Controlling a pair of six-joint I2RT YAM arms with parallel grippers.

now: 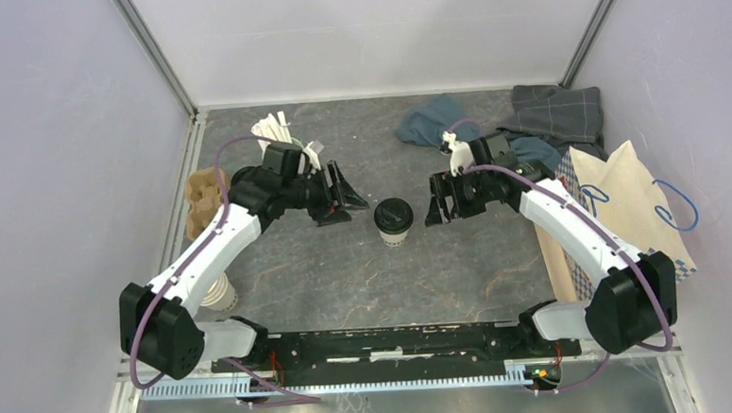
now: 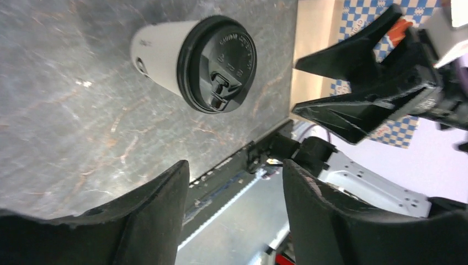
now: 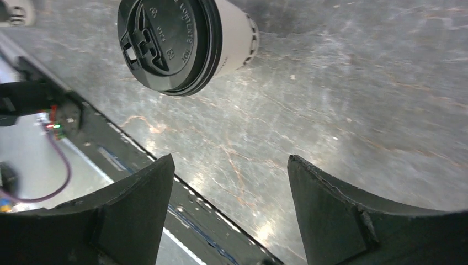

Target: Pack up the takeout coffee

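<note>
Takeout coffee [image 1: 393, 220], white-walled and black-lidded, stands upright on the grey table [image 1: 347, 274], mid-field, between the two grippers and touching neither. Left gripper [image 1: 348, 198] sits just to the cup's left, jaws parted, nothing between them. Its wrist view shows both fingers [image 2: 160, 210] clear of the cup, which stands ahead and off to one side. Right gripper [image 1: 435, 206] faces in from the cup's right, jaws likewise spread and empty, with bare tabletop showing through the gap. Brown paper bag [image 1: 627, 198] sits by the right wall, well apart from the cup.
</note>
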